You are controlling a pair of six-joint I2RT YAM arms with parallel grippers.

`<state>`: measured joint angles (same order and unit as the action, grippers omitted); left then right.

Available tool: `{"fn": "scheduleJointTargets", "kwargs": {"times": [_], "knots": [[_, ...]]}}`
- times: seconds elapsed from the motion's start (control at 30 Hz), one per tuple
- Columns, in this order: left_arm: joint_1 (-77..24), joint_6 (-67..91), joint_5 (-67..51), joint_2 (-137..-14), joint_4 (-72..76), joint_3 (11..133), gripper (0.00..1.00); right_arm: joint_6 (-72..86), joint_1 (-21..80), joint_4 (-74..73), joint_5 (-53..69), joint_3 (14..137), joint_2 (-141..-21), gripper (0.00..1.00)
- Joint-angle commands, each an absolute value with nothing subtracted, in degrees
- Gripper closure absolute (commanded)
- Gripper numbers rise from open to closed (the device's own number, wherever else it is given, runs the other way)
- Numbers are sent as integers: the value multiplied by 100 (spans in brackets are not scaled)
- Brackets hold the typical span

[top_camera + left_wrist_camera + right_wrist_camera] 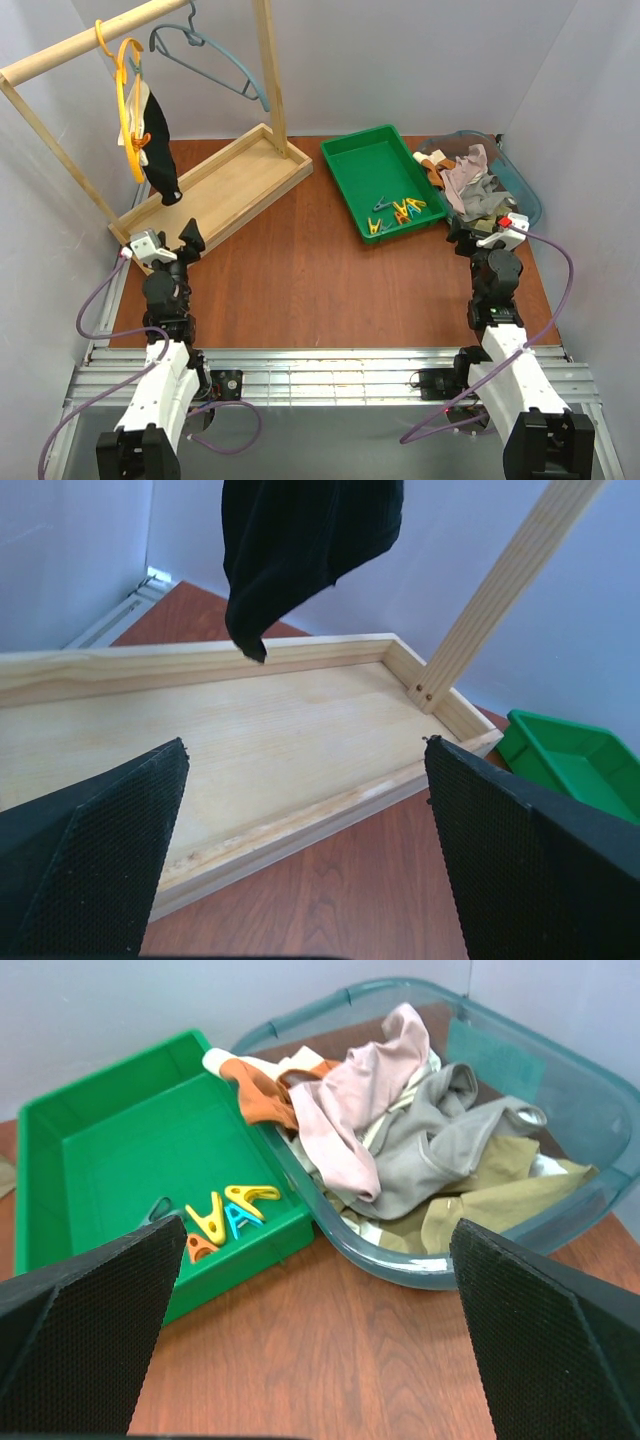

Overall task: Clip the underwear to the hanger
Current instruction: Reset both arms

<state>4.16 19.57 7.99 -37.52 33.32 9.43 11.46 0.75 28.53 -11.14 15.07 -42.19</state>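
Left fingers (90, 860) spread, low by wooden tray (300, 730) | right fingers (80, 1340) spread, facing bin (560, 1070) | underwear (160, 150) on hanger (128, 100)

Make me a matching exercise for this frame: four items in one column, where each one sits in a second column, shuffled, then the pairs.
Items:
1. underwear
2. grey-blue hanger
3. clothes pegs
4. clothes pile

Places:
A. in the green tray
B. in the teal tub
C. hanging bare on the wooden rod
D. hanging from the yellow hanger

Pairs: 1-D, 2-C, 3-A, 4-B
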Motion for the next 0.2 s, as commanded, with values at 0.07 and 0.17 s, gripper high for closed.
{"fn": "scheduleJointTargets", "kwargs": {"times": [0.07,0.17], "knots": [[396,1687,422,-3366,2971,1090,16,1020,53,3076,-1002,1389,-4025,2],[396,1714,300,-3436,2944,1151,14,1020,53,3076,-1002,1389,-4052,2]]}}
